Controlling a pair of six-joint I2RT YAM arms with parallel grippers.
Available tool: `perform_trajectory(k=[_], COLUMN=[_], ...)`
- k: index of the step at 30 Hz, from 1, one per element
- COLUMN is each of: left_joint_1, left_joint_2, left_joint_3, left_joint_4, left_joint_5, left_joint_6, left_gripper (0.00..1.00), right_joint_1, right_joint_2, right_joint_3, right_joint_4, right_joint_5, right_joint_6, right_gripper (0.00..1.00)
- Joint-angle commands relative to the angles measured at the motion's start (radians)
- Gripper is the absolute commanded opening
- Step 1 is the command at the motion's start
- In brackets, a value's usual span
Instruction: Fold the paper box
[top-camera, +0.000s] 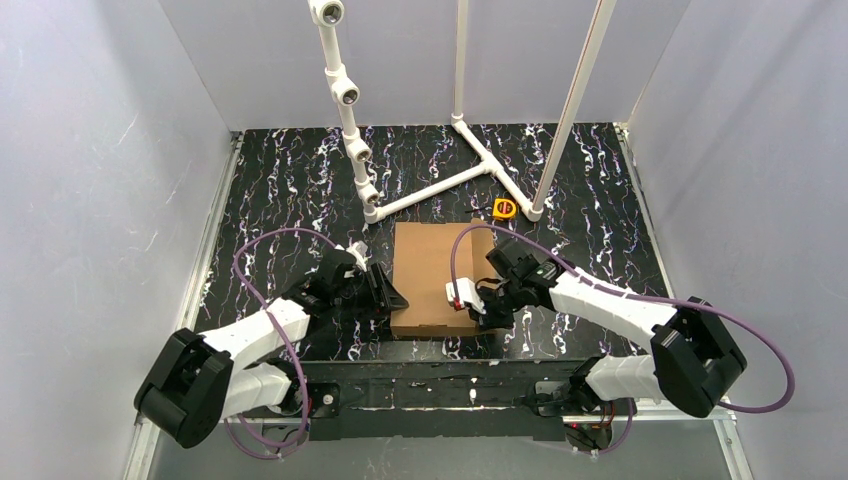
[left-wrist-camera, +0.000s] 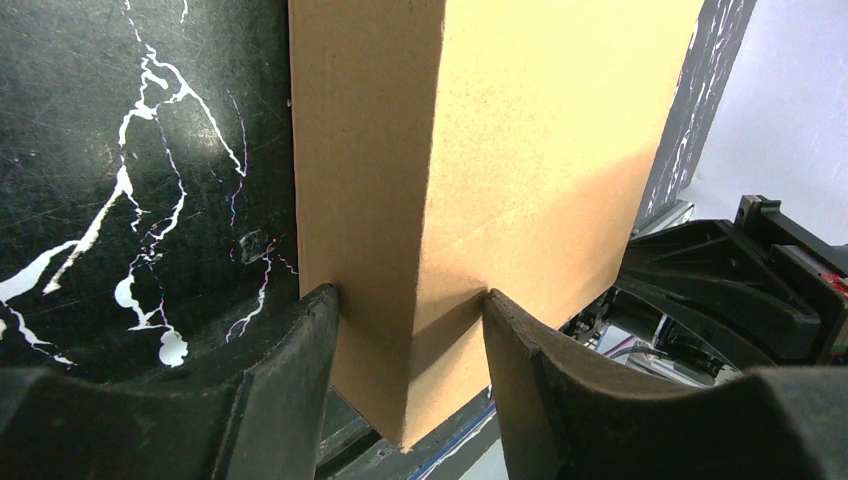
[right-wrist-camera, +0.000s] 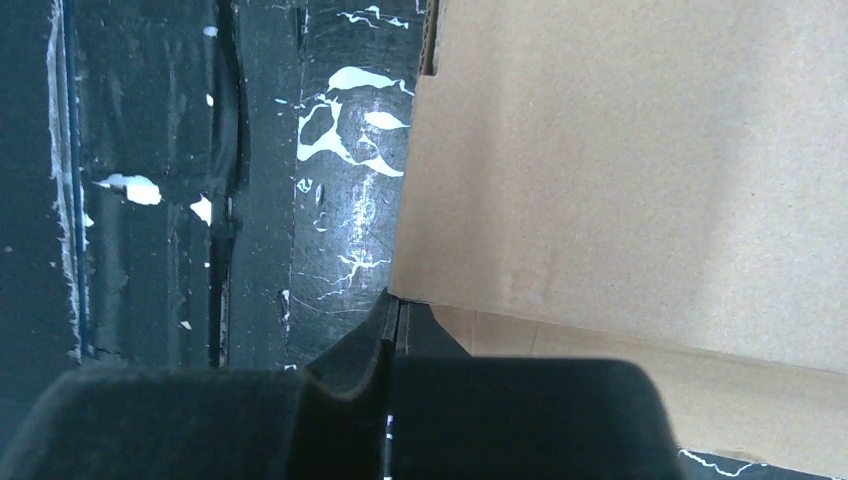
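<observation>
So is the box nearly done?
Mostly, it seems. Done: the paper box sits as a closed-looking block with sides up. In hand: the left tool pinches one corner; the right tool, shut, sits at its edge. Left: maybe tucking tabs, which I can't see.

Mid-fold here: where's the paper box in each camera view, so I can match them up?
Top external: paper box at centre, between the arms.
Left wrist: paper box fills the middle, its near corner inside the left claw.
Right wrist: paper box at upper right.
Shared landmark: black marbled tabletop beside it.
</observation>
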Motion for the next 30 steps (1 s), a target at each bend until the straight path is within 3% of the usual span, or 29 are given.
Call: perform_trajectory(k=[1,6,12,15,18,20,21,25,26,30], left_joint_1=[-0.024,-0.024,-0.024,-0.022,-0.015,-0.009,-0.006,-0.001,0.000,0.000], left_joint_2=[0.017,-0.002,-0.020,-0.037,-0.085,-0.141,-0.178,-0.357,-0.395,-0.528], left_joint_3=[0.025,0.005,-0.011,-0.004,0.018,0.040,0.054,0.090,0.089,0.014], left_joint_4=[-0.022,-0.022,-0.025,-0.047,-0.112,-0.193,-0.230,-0.396,-0.434,-0.514], left_joint_5=[0.008,-0.013,-0.022,-0.031,-0.056,-0.095,-0.121,-0.261,-0.291,-0.260], left_joint_6=[0.008,0.005,0.006,0.020,0.050,0.076,0.091,0.104,0.092,-0.002], left_gripper=[0.51,0.51,0.53,0.55,0.62,0.68,0.70,0.69,0.61,0.26], right_joint_1=[0.018,0.006,-0.093,-0.149,-0.208,-0.260,-0.280,-0.303,-0.303,-0.303], right_joint_2=[0.013,-0.019,-0.089,-0.119,-0.143,-0.160,-0.165,-0.173,-0.170,-0.095], right_joint_3=[0.069,0.050,0.061,0.090,0.113,0.120,0.114,0.047,0.033,0.080], right_joint_4=[0.087,0.064,-0.051,-0.135,-0.185,-0.156,-0.103,0.265,0.339,0.490], right_joint_5=[-0.081,-0.033,-0.107,-0.159,-0.205,-0.224,-0.197,0.085,0.153,0.212], right_joint_6=[0.087,0.089,-0.018,-0.099,-0.137,-0.091,0.015,0.329,0.378,0.365], right_gripper=[0.02,0.25,0.52,0.61,0.64,0.59,0.52,0.09,0.01,0.01])
